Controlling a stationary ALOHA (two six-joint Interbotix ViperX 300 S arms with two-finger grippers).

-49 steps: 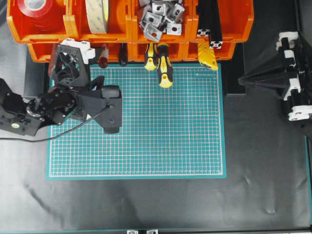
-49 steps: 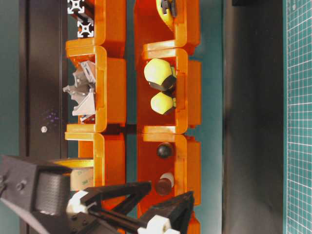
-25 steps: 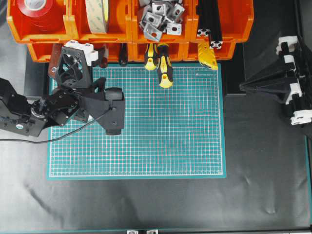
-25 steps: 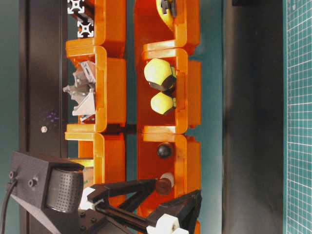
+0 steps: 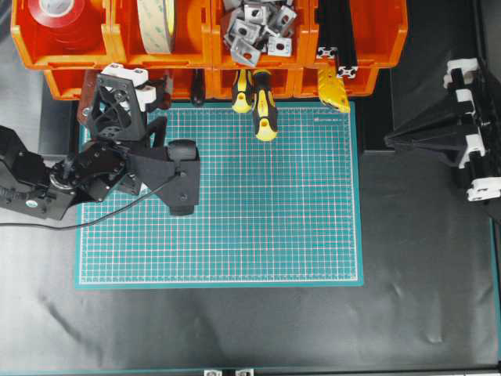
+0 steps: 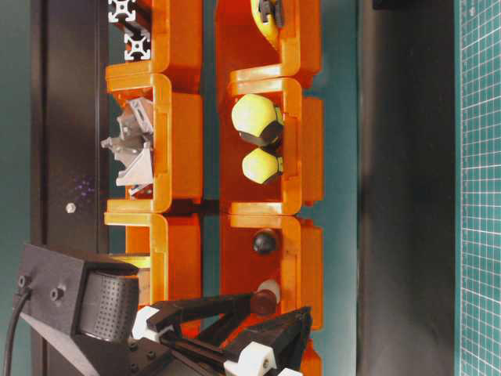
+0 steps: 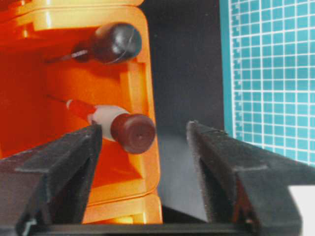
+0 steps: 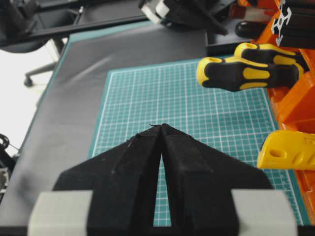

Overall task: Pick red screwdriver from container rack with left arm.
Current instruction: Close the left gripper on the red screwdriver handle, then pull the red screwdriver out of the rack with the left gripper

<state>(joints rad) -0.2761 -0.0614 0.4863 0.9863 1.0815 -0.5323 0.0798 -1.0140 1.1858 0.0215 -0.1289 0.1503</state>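
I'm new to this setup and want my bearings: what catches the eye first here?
The bright orange container rack along the top edge of the green cutting mat stands out first. At its lower-left bin, the open left gripper frames the red screwdriver, one finger beside its handle. The shut right gripper idles at the right.

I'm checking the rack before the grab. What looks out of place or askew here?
Nothing is spilled or damaged. The two yellow-and-black screwdrivers overhang the container rack onto the green mat, handles out. The red screwdriver lies tilted in its bin.
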